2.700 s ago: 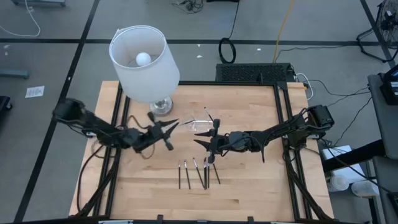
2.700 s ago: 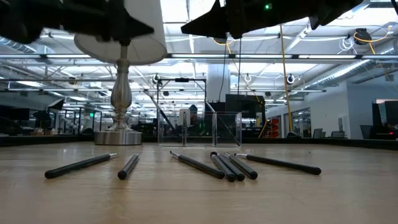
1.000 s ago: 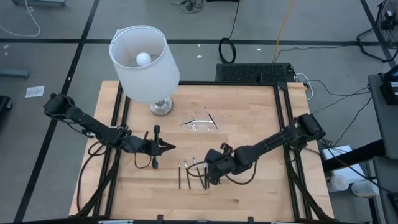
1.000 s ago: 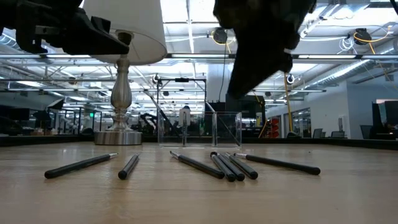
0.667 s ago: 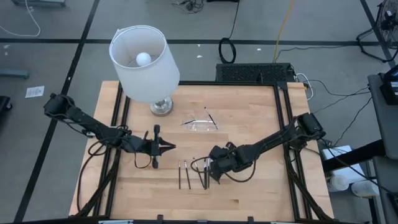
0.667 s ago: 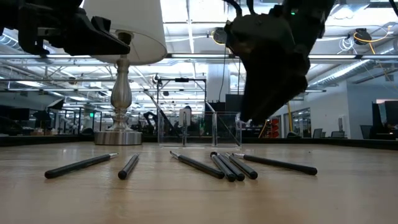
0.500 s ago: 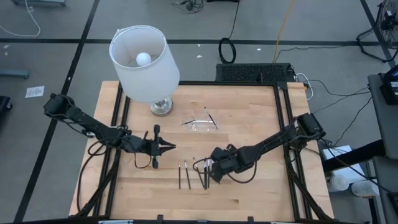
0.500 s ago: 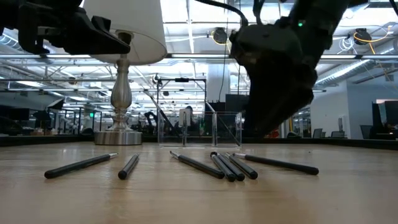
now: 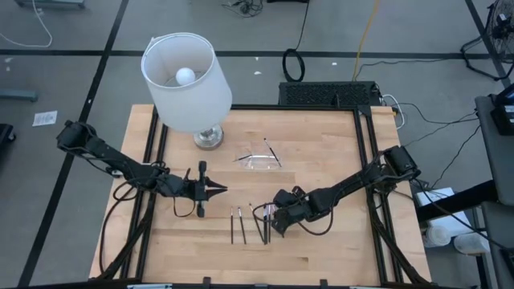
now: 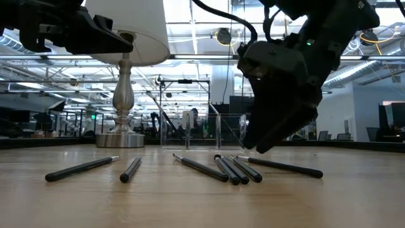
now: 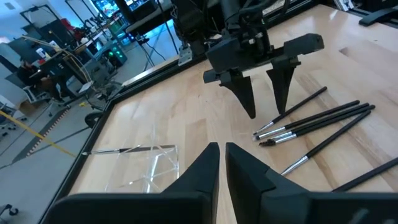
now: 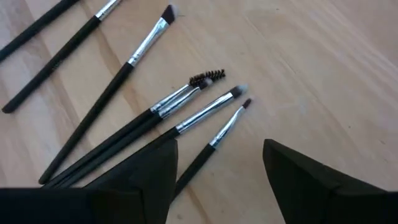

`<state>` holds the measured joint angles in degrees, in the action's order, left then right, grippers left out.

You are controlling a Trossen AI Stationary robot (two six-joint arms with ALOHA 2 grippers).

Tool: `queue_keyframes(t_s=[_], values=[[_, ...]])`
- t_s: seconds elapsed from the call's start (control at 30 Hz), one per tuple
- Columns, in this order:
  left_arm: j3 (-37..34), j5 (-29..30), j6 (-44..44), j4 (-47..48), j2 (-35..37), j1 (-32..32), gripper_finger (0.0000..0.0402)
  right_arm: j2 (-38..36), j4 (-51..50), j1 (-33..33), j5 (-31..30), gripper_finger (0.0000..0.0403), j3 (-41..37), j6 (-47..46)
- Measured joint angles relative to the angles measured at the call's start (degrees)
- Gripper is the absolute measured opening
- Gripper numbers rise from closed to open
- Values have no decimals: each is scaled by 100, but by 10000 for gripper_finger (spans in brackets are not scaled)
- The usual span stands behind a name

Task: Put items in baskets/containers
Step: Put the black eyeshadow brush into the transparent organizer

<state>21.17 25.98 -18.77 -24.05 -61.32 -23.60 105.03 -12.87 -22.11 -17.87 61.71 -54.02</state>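
Observation:
Several thin black brushes [image 9: 255, 225] with silver ferrules lie flat on the wooden table near its front middle. My right gripper [image 12: 221, 186] stands open low over their right-hand cluster [image 12: 186, 106]. Its fingers straddle the shaft of the rightmost brush [image 12: 214, 140], and I see no touch. The left wrist view shows the same open gripper [image 11: 264, 102] pointing down beside the brush heads. The clear tray [image 9: 259, 163] sits farther back, with two brushes [image 9: 271, 150] leaning in it. My left gripper [image 9: 221, 190] hovers shut to the left of the brushes, holding nothing.
A lamp with a white shade [image 9: 186, 80] stands on its silver base [image 9: 208, 138] at the back left. Two brushes [image 10: 82, 168] lie apart to the left of the cluster. Bare wood stretches along the table's front edge and right side.
My right gripper has come down toward the brushes, from well above the table to just over them, tipping more steeply down as it sank. The brushes and the tray lie as before.

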Motion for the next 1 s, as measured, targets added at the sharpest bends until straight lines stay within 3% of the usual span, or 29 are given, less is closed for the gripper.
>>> queue_keyframes(t_s=[0.33,0.6,1.0], values=[[0,0,105,32,0,1,37,385,219,-2,-93,226,42,71],[0,-2,177,38,0,1,37,813,-993,37,89,223,387,-69],[0,-2,260,120,0,1,37,811,-1335,36,267,142,377,234]])
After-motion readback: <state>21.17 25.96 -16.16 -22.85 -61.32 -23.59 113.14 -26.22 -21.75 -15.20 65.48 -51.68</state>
